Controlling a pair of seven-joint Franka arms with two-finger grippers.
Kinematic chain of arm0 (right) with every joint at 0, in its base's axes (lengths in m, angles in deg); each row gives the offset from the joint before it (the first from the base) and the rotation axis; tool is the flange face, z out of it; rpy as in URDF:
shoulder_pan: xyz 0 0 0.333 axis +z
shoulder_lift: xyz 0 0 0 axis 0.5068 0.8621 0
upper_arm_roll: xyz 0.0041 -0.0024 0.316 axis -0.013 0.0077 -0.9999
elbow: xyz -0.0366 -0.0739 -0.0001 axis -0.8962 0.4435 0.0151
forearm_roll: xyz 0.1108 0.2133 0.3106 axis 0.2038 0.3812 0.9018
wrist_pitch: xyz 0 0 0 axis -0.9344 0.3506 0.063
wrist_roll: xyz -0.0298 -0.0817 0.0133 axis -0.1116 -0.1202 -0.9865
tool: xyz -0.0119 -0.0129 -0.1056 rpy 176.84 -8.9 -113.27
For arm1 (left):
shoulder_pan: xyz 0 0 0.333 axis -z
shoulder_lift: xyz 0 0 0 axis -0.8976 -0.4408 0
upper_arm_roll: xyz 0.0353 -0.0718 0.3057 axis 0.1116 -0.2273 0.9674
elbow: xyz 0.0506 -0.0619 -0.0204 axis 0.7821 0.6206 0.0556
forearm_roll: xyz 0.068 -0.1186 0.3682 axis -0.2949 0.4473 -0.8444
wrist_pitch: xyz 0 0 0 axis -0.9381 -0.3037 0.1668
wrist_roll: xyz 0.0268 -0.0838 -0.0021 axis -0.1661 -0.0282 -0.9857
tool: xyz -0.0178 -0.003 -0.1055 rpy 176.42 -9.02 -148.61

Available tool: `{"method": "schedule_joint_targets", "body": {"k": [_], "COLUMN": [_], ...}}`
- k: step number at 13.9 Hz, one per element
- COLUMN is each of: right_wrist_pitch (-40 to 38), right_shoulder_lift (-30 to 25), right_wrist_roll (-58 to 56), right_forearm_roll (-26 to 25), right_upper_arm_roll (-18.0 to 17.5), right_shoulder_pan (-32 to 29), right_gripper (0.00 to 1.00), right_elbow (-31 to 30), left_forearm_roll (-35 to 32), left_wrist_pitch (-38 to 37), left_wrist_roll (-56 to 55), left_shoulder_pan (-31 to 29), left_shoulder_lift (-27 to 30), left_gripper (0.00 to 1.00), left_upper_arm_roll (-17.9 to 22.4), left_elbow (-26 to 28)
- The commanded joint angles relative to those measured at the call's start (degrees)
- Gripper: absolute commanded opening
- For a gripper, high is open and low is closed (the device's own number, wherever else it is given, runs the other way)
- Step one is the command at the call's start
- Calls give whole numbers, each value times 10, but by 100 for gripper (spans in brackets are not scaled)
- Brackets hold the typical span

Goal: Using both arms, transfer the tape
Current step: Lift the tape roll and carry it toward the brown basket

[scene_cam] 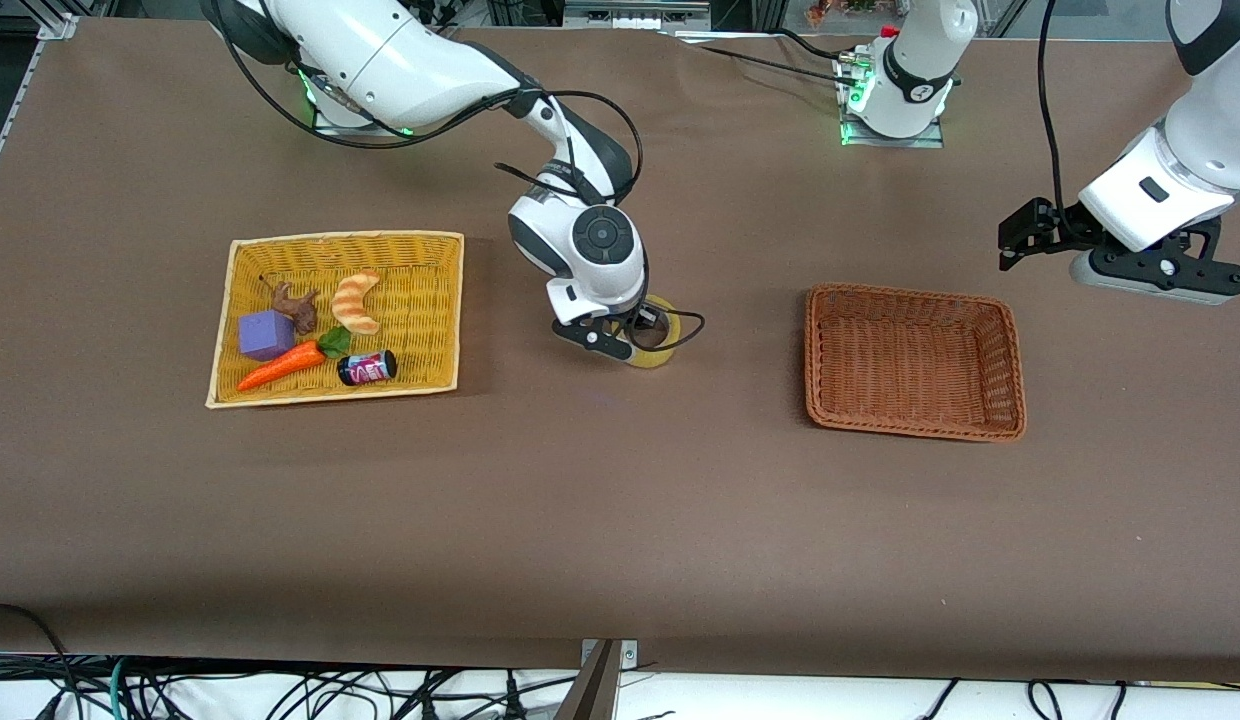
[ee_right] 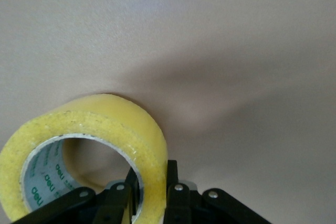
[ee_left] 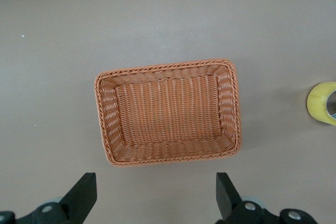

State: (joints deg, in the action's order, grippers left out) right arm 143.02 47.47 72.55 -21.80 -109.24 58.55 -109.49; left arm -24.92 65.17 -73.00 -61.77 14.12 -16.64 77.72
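Yellowish translucent tape roll [ee_right: 89, 145], light and stiff, centre frame on the brown worktop [scene_cam: 620, 520], its wall pinched by the right hand [ee_right: 152, 192]; left hand [ee_left: 152, 198] waits wide, upper right.

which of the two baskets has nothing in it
The brown wicker basket toward the left arm's end of the table is bare inside; the yellow tray basket holds a carrot, croissant, purple block and other items.

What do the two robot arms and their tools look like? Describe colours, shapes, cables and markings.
Both arms are white, rounded and jointed, with black bands. The right arm has a round black disc on its wrist and looping black cables. The left arm also trails a black cable. The right tool and left tool are black, each with two fingers.
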Motion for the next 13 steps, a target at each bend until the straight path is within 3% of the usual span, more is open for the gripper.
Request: {"method": "schedule_joint_targets", "body": {"k": [1,3,4,9,13], "right_wrist_pitch": [-1,-2,-6,-82,-175], "right_shoulder_lift": [11,7,4,-50,-138], "right_wrist_roll": [13,13,13,-22,-324], "right_forearm_roll": [-10,-9,-11,-24,-29], "right_upper_arm_roll": [3,3,3,4,9], "right_shoulder_pan": [8,7,8,5,-112], "right_gripper": [12,58,97,100,100], "right_elbow": [21,22,22,59,71], "left_forearm_roll": [-17,-17,-16,-9,-9], "left_wrist_pitch": [-9,-9,-9,-9,-25], "left_wrist_roll": [10,9,9,9,2], "left_shoulder_pan": [-1,0,0,-1,35], "left_shoulder_lift": [-8,-8,-8,-8,-17], "left_gripper": [100,100,100,100,100], "left_upper_arm_roll": [-2,-3,-2,-2,-6], "left_elbow": [-16,-16,-16,-15,-17]}}
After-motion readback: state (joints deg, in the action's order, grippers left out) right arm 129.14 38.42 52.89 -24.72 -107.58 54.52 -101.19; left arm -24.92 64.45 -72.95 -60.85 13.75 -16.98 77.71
